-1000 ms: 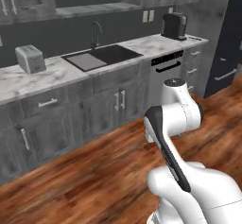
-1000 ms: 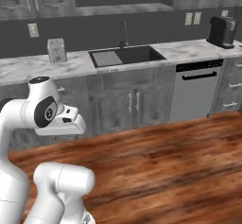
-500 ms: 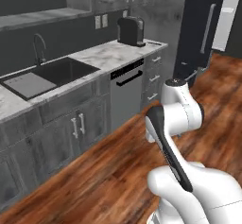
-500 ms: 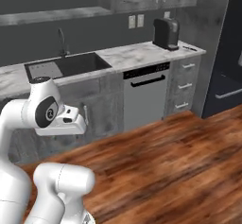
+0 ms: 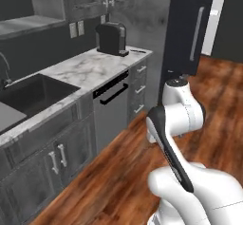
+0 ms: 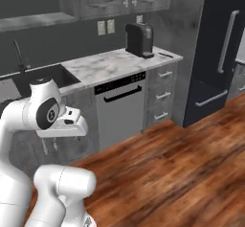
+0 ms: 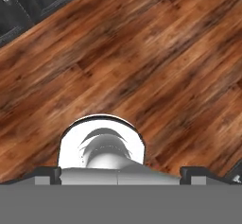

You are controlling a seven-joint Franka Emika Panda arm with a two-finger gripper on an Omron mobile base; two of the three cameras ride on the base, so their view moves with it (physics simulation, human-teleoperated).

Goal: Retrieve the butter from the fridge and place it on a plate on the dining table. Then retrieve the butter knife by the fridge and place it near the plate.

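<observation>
Gripper over bare wood floor, jaws spread wide, nothing between them. Arm folded close above base. Beyond: marble counter with sink, dishwasher below. Black coffee machine at counter's far end, butter knife just beside it. Fridge past counter end, doors closed.

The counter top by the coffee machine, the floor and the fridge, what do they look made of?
Counter top: looks like polished marble, white with grey veins.
Floor: looks like wood planks, reddish brown with dark grain, faintly glossy.
Fridge: smooth, near-black panels, perhaps painted metal, with a grey bar handle that looks like metal.
</observation>
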